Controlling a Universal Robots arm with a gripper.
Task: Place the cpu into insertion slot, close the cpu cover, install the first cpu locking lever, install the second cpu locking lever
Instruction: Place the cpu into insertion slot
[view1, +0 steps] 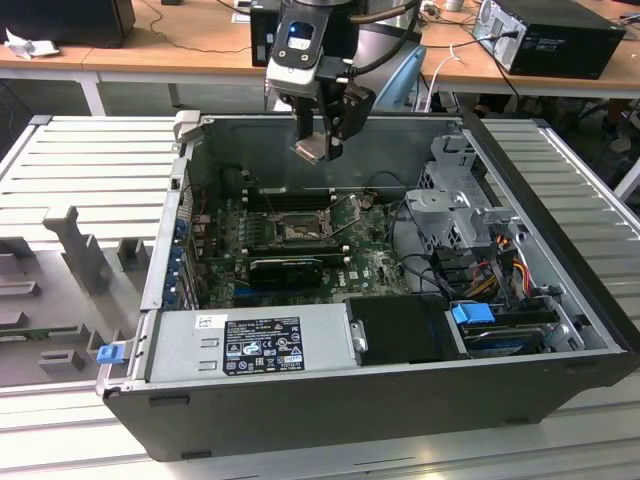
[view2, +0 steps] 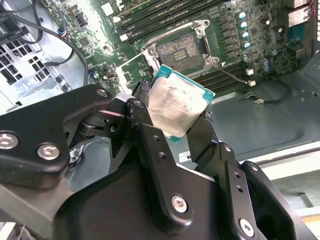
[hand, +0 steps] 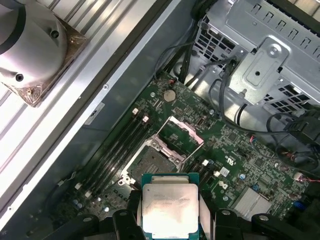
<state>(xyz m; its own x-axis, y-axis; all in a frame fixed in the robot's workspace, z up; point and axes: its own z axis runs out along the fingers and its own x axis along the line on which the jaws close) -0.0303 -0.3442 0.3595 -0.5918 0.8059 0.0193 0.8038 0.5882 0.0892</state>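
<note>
Tool (view2: 172, 116) clamped on cpu (view2: 177, 102), above open insertion slot (view2: 180, 50); cpu cover (hand: 182, 134) raised; memory slots (view2: 150, 15) flank it.

- Exterior view: elevated, off the arm, mid-range, looking obliquely down into the open computer case (view1: 400, 420).
- Both wrist views: close-range, facing past the held cpu (view2: 177, 102) (hand: 170, 207) toward the insertion slot (view2: 181, 50) (hand: 150, 162).
- All three views share the insertion slot (view1: 298, 228).

the cpu (view1: 312, 150) hangs above the insertion slot (view1: 297, 228), apart from it.
</note>
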